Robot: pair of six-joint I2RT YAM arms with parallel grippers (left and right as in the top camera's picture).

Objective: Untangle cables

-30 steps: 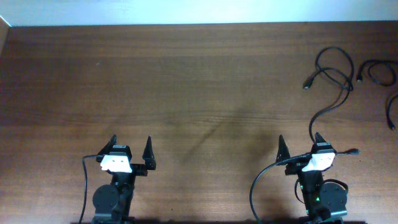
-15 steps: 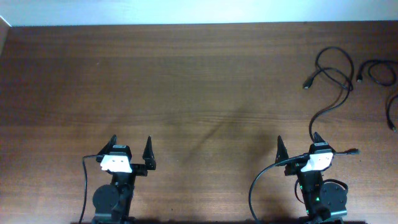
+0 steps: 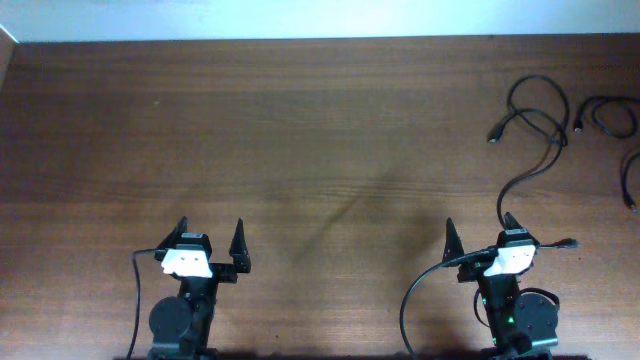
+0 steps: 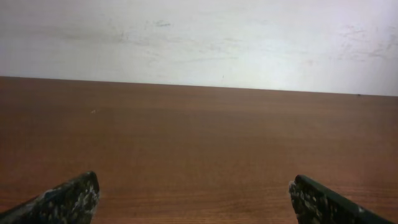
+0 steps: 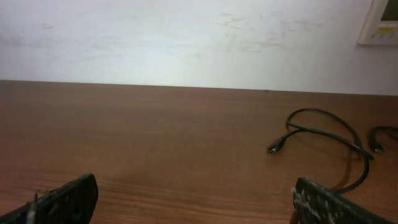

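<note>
Thin black cables lie apart at the table's far right. One long cable (image 3: 535,112) loops there, with a plug end (image 3: 493,135), and trails down to beside my right gripper's right finger. A second looped cable (image 3: 607,115) and a third (image 3: 630,180) lie at the right edge. The right wrist view shows the long cable (image 5: 326,132), its plug (image 5: 275,147) and another cable (image 5: 380,135). My right gripper (image 3: 481,222) (image 5: 194,180) is open and empty. My left gripper (image 3: 210,230) (image 4: 193,180) is open and empty at the near left, with no cable close to it.
The brown wooden table (image 3: 300,130) ends at a white wall (image 4: 199,37) along the far side. Each arm's own thicker black wire (image 3: 415,290) curls beside its base at the near edge. A white wall panel (image 5: 380,22) shows at the upper right.
</note>
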